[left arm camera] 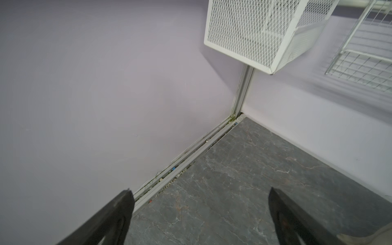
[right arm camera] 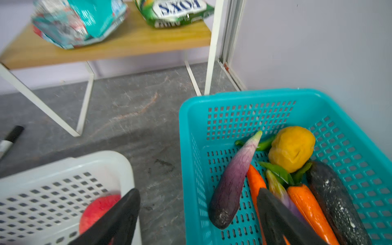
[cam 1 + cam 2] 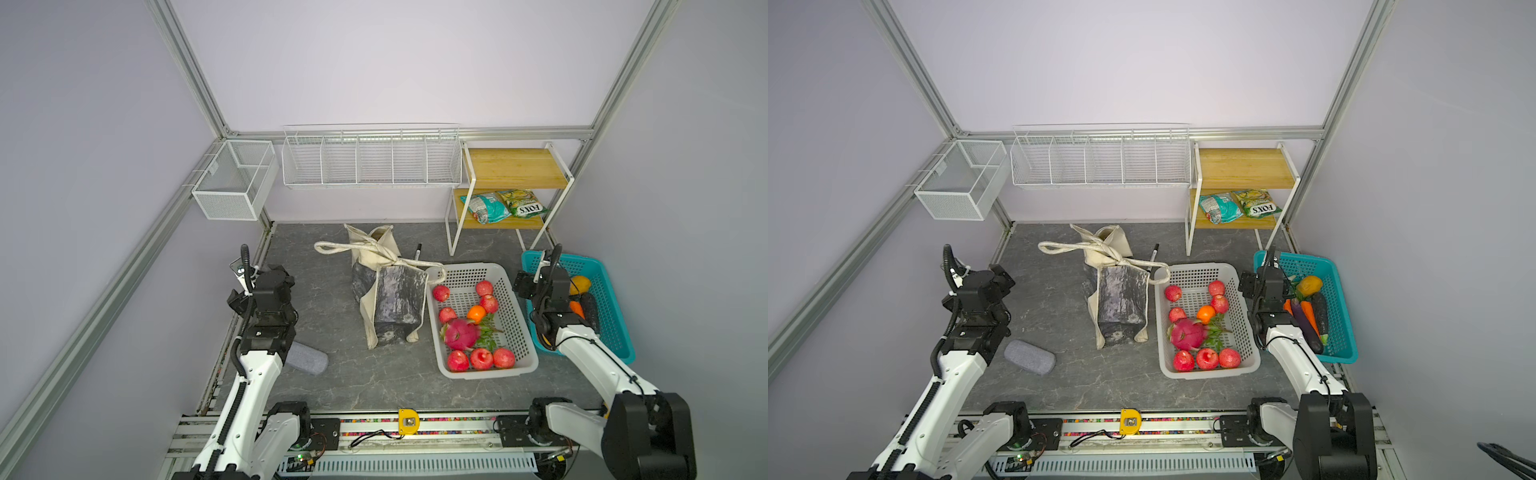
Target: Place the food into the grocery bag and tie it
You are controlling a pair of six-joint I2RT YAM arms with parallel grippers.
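The cream grocery bag (image 3: 388, 291) (image 3: 1119, 293) stands mid-table, its long handles (image 3: 374, 251) twisted together over its top. Red apples (image 3: 482, 358), an orange (image 3: 476, 312) and a pink dragon fruit (image 3: 459, 333) lie in the white basket (image 3: 513, 316). An aubergine (image 2: 233, 182), carrots (image 2: 307, 207) and a yellow fruit (image 2: 291, 148) fill the teal basket (image 2: 233, 99). Teal (image 3: 484, 208) and green (image 3: 521, 203) snack packets rest on the lower shelf. My right gripper (image 2: 198, 191) hangs open over the gap between the two baskets. My left gripper (image 1: 201, 191) is open and empty, facing the back-left corner.
A grey fabric case (image 3: 305, 358) lies by the left arm (image 3: 266, 316). A black marker (image 3: 417, 251) lies behind the bag. The wooden shelf rack (image 3: 515, 168) stands back right. A wire basket (image 3: 370, 160) and a mesh box (image 3: 237, 183) hang on the walls.
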